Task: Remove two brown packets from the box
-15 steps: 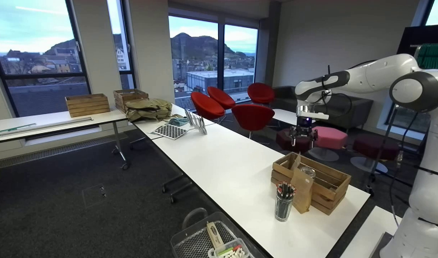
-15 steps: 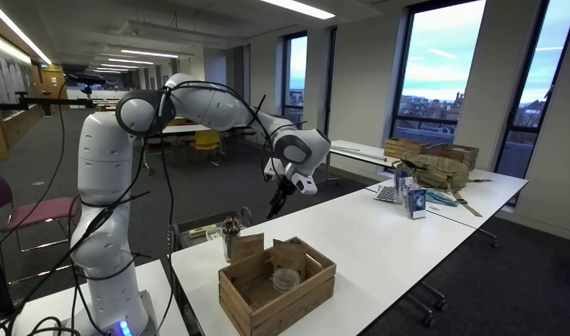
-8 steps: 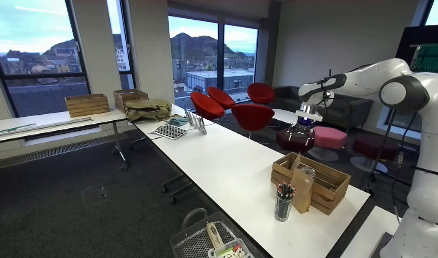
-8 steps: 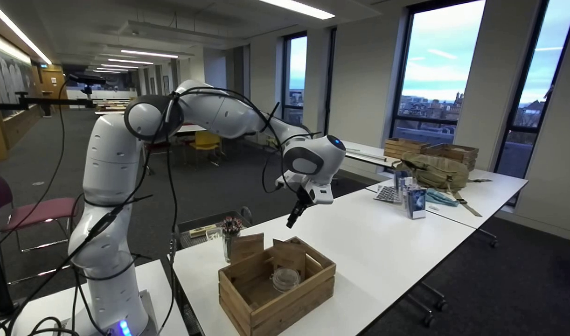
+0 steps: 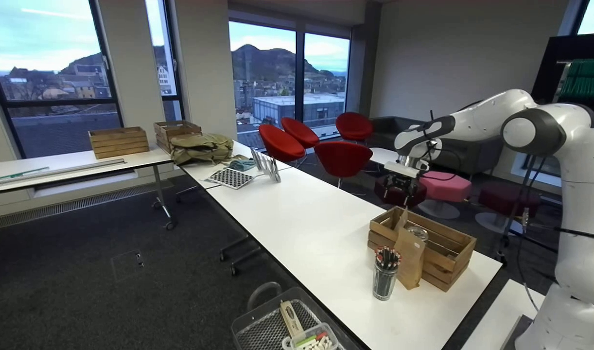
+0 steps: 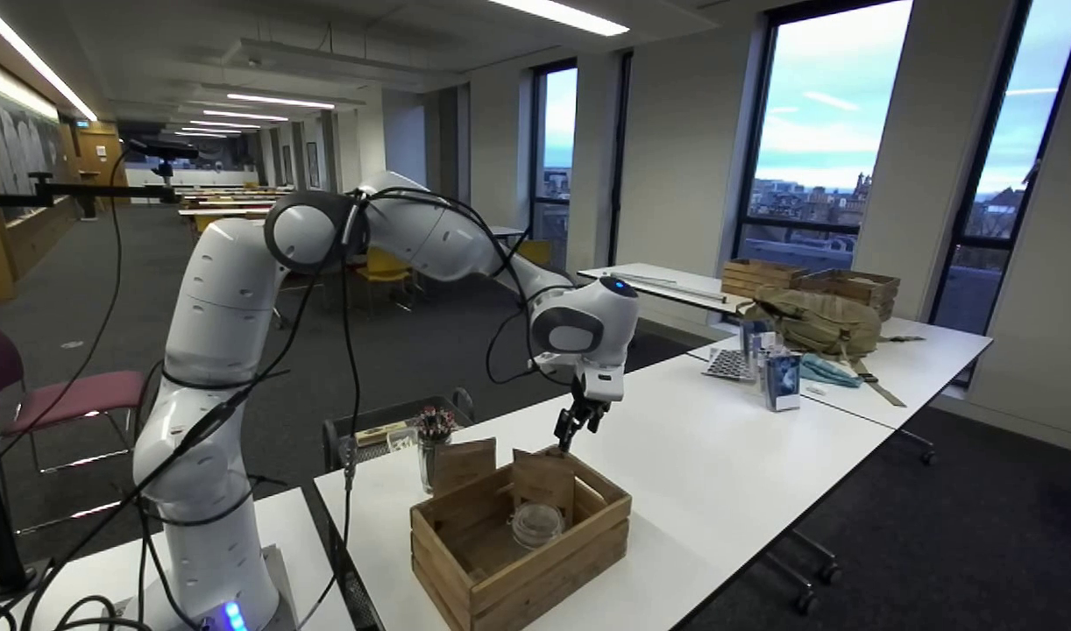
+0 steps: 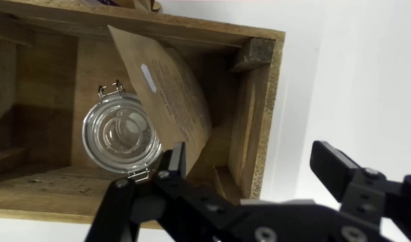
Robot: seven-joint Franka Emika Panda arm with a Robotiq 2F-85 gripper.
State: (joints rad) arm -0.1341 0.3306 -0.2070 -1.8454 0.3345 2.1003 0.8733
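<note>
The wooden crate stands on the white table and also shows in an exterior view and the wrist view. One brown packet leans inside it, also visible in an exterior view. Another brown packet stands outside, against the crate's side by the pencil glass; it also shows in an exterior view. My gripper is open and empty above the crate's end. In the wrist view the gripper has one finger over the inside packet's lower edge and one beyond the crate wall.
A clip-top glass jar stands in the crate, touching or close to the inside packet. A glass of pencils stands beside the outside packet. A mesh trolley is beside the table. Standing cards and a bag are farther along.
My gripper has moved down and towards the crate, and now hangs just above the end where the packet leans. The packets, crate and jar have not moved.
</note>
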